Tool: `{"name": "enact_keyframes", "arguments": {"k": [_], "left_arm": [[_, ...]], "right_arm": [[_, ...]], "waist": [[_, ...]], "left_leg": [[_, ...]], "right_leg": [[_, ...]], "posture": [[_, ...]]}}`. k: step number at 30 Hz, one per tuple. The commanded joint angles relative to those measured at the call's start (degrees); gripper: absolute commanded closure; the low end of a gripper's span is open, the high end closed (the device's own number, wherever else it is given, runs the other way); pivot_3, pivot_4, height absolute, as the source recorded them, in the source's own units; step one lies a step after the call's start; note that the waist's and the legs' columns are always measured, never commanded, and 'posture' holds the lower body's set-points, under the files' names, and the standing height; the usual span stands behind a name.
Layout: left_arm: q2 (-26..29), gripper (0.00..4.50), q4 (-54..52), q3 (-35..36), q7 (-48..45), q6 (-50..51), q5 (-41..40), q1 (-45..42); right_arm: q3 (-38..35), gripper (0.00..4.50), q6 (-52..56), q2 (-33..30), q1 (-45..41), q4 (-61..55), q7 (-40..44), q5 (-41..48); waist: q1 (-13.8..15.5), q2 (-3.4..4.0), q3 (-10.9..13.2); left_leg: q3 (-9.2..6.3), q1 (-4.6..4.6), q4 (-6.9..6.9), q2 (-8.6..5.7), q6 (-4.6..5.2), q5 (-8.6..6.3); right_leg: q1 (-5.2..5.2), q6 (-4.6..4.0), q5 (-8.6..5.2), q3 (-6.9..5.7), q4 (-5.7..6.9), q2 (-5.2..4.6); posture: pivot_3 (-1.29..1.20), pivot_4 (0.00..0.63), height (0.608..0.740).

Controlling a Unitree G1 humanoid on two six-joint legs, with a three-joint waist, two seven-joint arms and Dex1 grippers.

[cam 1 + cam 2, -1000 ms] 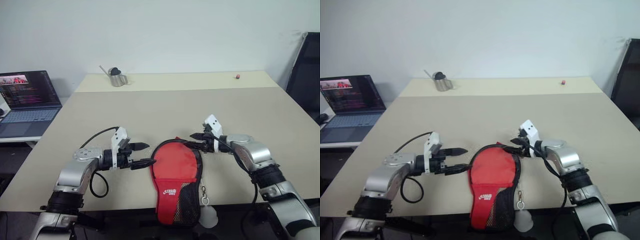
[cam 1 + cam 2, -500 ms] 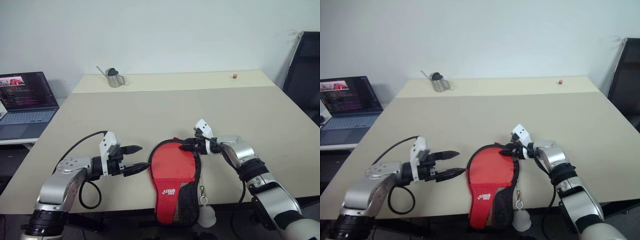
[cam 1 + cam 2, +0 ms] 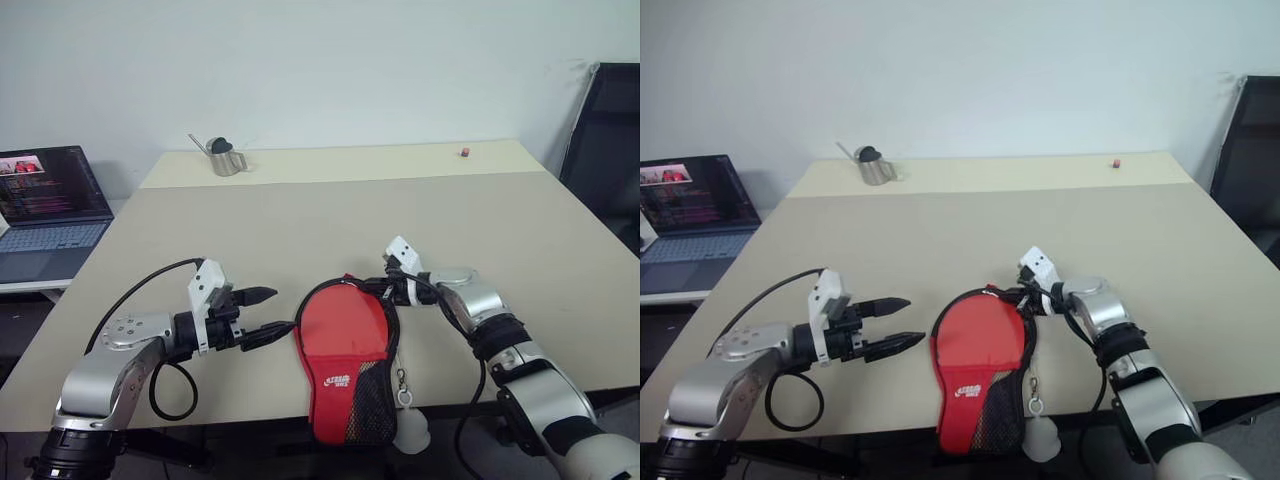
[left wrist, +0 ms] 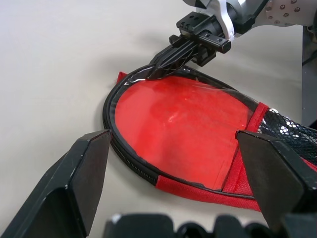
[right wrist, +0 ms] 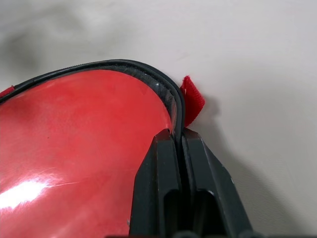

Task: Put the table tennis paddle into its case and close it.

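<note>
The case (image 3: 345, 350) lies red side up at the table's near edge, its mesh pocket end hanging over the edge. My right gripper (image 3: 372, 290) is shut on the black zip rim at the case's far rounded end, beside a small red tab (image 5: 192, 101). The left wrist view shows the same pinch, the right gripper (image 4: 154, 72) clamped on the rim. My left gripper (image 3: 283, 309) stands open just left of the case, fingers pointing at its side with nothing between them. The table tennis paddle is hidden.
A keyring with a white tag (image 3: 410, 405) dangles from the case over the table edge. A metal cup (image 3: 228, 158) and a small red object (image 3: 465, 152) sit at the far edge. A laptop (image 3: 45, 205) stands off to the left, a black chair (image 3: 605, 140) to the right.
My right gripper has closed onto the case's rim. The left gripper has drawn back a little from the case's side and stays open. The camera view has shifted.
</note>
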Motion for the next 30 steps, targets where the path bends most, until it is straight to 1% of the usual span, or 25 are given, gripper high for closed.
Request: {"name": "enact_keyframes", "arguments": {"k": [1, 9, 30], "left_arm": [[0.2, 0.12, -1.8, -0.5, 0.0, -0.8, -0.7, -1.2], [0.0, 0.12, -0.6, -1.8, -0.3, -1.6, -0.2, -2.4], [-0.3, 0.12, 0.1, -3.3, 0.1, -2.7, 0.2, -2.5]], "right_arm": [[-2.2, 4.47, -2.6, 0.5, -3.9, 2.1, -1.5, -0.7], [-3.5, 4.47, -6.5, 2.0, -9.5, 9.8, -3.5, -1.8], [-4.7, 4.47, -12.9, 4.6, -16.1, 22.1, -6.4, -4.9]], "waist": [[-0.1, 0.0, 0.0], [-0.1, 0.01, 0.0], [-0.2, 0.03, 0.0]], "left_leg": [[0.0, 0.0, 0.0, 0.0, -0.01, 0.01], [-0.05, 0.02, 0.0, 0.01, -0.12, 0.07], [-0.03, -0.02, -0.01, 0.01, -0.14, 0.08]], "right_leg": [[0.0, -0.02, 0.01, 0.0, 0.02, 0.01], [-0.02, -0.07, 0.05, -0.01, 0.11, 0.04], [-0.11, -0.08, 0.05, 0.03, 0.1, 0.05]], "posture": [[0.0, 0.15, 0.74], [0.0, 0.15, 0.74], [0.0, 0.15, 0.74]]}}
